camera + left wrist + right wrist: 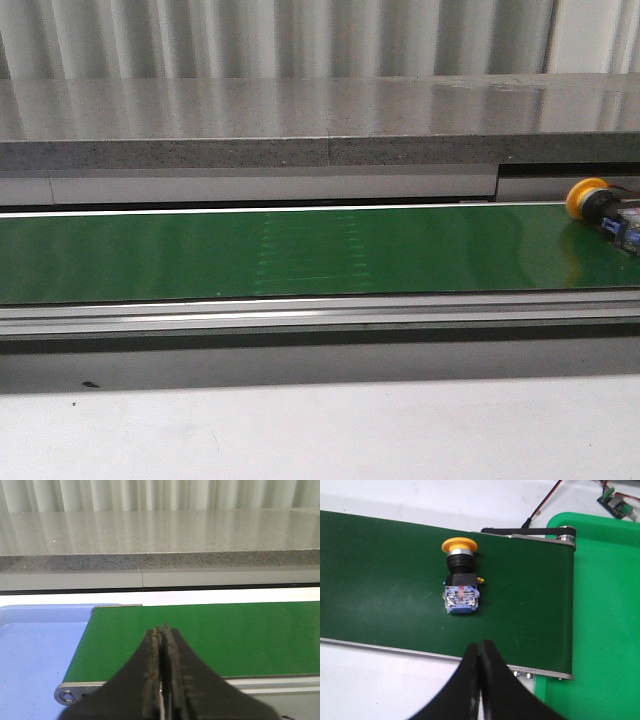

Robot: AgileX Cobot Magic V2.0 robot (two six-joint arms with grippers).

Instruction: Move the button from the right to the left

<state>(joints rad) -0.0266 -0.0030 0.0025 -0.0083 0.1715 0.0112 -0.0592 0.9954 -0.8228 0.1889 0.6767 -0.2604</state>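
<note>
The button (605, 212), with a yellow-orange mushroom cap and a blue block body, lies on its side on the green conveyor belt (300, 250) at the far right of the front view. It also shows in the right wrist view (460, 577). My right gripper (480, 647) is shut and empty, over the belt's near edge, apart from the button. My left gripper (163, 630) is shut and empty, over the left end of the belt (210, 635). Neither gripper shows in the front view.
A blue tray (35, 655) lies past the belt's left end. A green tray (605, 620) lies past the belt's right end. A grey stone ledge (300, 120) runs behind the belt. Wires and a small circuit board (615, 502) lie beyond the green tray.
</note>
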